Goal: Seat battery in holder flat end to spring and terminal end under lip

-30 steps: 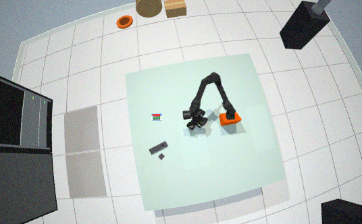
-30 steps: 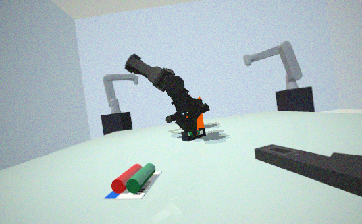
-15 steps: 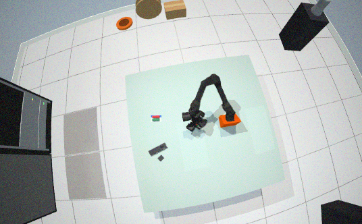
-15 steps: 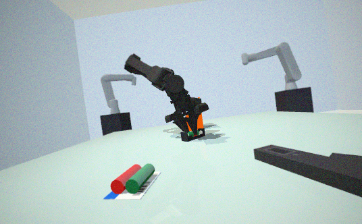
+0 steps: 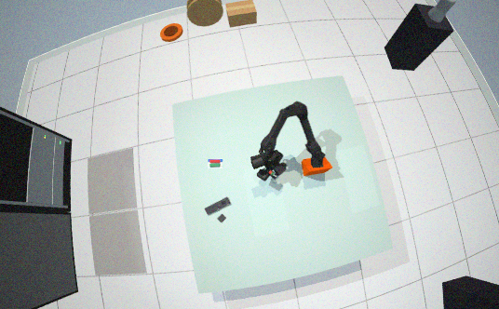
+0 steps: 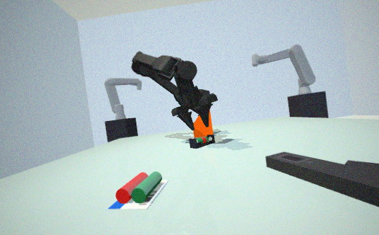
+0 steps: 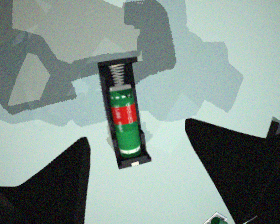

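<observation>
The green battery with a red band (image 7: pixel 124 120) (image 6: pixel 203 140) lies lengthwise in the black holder (image 7: pixel 105 82) (image 6: pixel 194 144), nearly in line with its walls. Its flat end meets the coiled spring (image 7: pixel 117 75). Its other end is close against the holder's far end wall, where a small white spot shows; whether the terminal is fully under the lip is hard to tell. The holder stands on the table. My gripper (image 5: pixel 271 172) (image 6: pixel 200 127) (image 7: pixel 137 134) is open and empty above the holder, with one finger out to either side and a gap between each and the holder.
A red and a green cylinder (image 6: pixel 146 187) lie on a printed card (image 5: pixel 210 166) across the table. A dark grey bar-shaped object (image 5: pixel 218 206) (image 6: pixel 320 175) lies near them, with a small dark block (image 5: pixel 222 218). The arm's orange base (image 5: pixel 310 168) is beside the holder area.
</observation>
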`<action>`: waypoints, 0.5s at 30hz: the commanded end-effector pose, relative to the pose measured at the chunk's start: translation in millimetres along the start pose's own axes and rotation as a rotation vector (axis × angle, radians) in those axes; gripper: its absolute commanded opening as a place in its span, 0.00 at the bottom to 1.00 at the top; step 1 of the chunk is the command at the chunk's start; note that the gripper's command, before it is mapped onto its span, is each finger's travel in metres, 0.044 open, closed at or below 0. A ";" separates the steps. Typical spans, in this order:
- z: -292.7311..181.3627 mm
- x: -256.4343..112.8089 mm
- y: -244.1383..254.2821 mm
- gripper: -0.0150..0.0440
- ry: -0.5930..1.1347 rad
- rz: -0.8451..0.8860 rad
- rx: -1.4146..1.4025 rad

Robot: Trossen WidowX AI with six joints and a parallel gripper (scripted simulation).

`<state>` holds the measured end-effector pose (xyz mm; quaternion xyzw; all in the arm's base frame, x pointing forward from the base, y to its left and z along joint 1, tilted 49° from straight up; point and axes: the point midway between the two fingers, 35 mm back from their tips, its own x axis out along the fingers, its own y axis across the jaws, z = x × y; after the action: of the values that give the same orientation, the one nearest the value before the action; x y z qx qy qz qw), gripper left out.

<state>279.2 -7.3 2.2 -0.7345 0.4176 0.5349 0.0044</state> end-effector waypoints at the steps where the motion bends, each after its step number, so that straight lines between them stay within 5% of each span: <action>1: 3.2 -30.2 -3.9 0.99 0.004 -0.011 0.012; 15: 4.9 -35.3 -5.2 1.00 0.004 -0.011 0.013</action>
<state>276.2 18.9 25.6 -0.7386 0.4163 0.5302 0.0074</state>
